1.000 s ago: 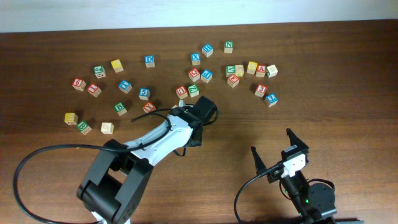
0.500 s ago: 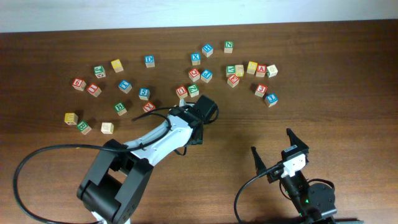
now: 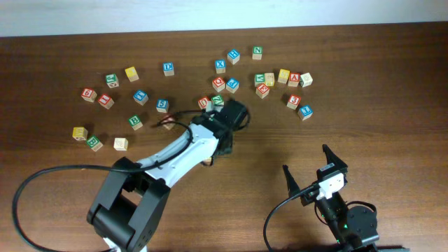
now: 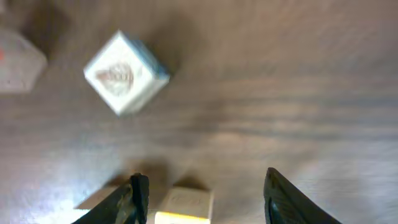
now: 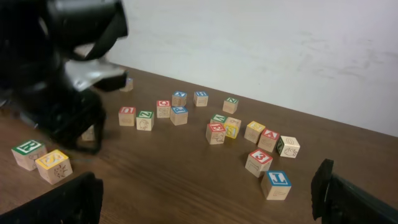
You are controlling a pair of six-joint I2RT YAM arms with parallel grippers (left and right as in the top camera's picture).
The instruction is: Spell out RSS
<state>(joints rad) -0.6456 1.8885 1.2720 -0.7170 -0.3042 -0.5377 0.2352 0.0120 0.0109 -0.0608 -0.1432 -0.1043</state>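
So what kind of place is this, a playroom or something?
Likely a robotics lab bench, not a playroom: the left gripper and right gripper, on cabled arms, sit over a wooden table strewn with alphabet cubes, by a bare white wall.

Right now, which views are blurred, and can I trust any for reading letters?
Left wrist: smeared, the blue-edged block unreadable. Overhead: sharp and evenly lit, best for letters. Right wrist: the left arm is a dark blur up close; the blocks beyond are fairly crisp.
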